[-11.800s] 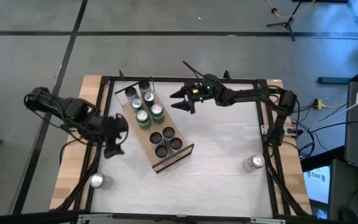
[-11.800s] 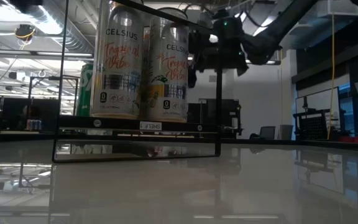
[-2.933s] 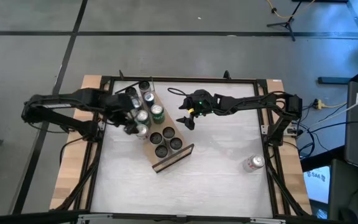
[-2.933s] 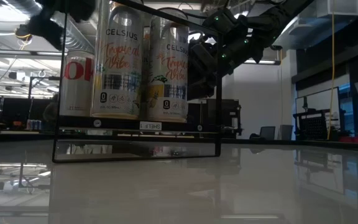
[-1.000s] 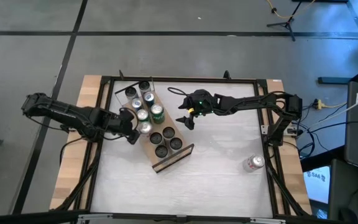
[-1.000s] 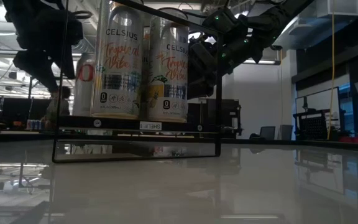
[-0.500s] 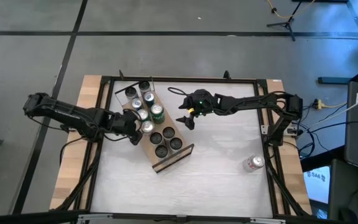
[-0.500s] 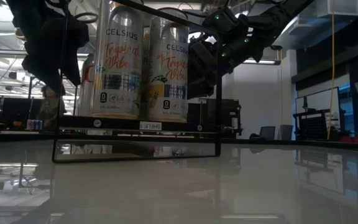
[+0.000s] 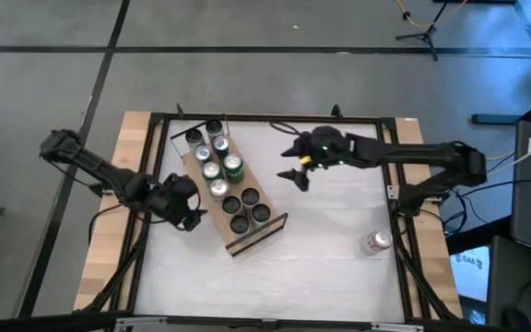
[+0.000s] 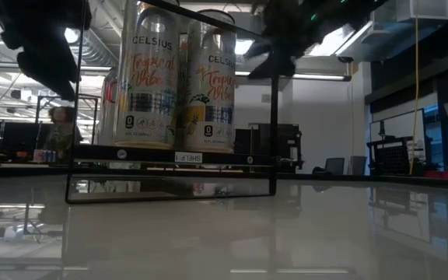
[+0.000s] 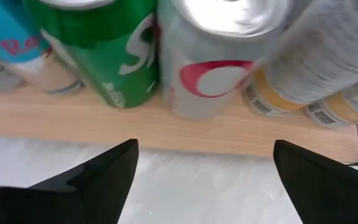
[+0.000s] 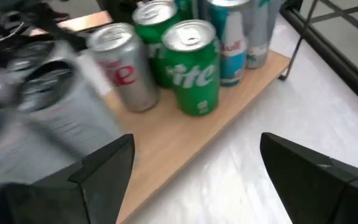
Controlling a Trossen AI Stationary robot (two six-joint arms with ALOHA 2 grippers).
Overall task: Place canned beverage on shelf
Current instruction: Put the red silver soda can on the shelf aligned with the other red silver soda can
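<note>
step: fetch last can (image 9: 374, 243) | right pincer (image 9: 300, 170) open, empty, right of shelf (image 9: 270, 229) | left pincer (image 9: 188, 213) open, empty | advice: descend squarely over can

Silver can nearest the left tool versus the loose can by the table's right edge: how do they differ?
The silver can stands on the shelf among other cans; the loose can sits alone, off the shelf. The silver can is beside the open left tool; no tool is near the loose can. Both look silvery.
</note>
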